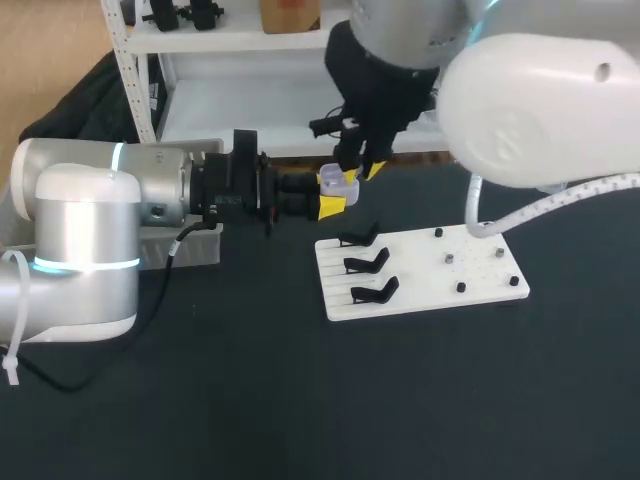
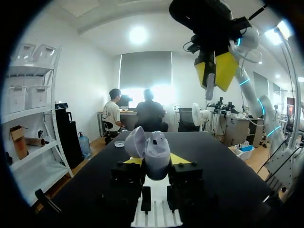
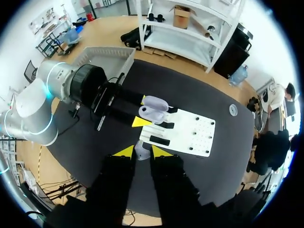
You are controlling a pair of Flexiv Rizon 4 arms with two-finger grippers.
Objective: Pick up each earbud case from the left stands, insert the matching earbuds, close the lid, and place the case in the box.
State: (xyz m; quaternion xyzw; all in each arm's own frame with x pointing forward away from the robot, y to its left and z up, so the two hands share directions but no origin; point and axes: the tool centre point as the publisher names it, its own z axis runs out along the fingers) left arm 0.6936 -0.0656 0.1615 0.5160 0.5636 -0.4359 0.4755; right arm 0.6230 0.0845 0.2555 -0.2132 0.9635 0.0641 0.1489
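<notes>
A lavender earbud case (image 2: 156,151) stands with its lid flipped open between the fingers of my left gripper (image 2: 153,162), which is shut on it. In the head view the case (image 1: 339,177) is held above the table just behind the white board, in the left gripper (image 1: 333,195). My right gripper (image 2: 214,71) hangs just above the case, shut on a small pale earbud (image 2: 209,90). The right wrist view looks down past that earbud (image 3: 140,150) in the right gripper (image 3: 142,151) to the open case (image 3: 153,113).
A white board (image 1: 470,270) lies on the dark table with three black stands (image 1: 365,265) at its left and several small pegs (image 1: 460,287) at its right. A pale bin (image 3: 107,56) sits at the table's left edge behind my left arm.
</notes>
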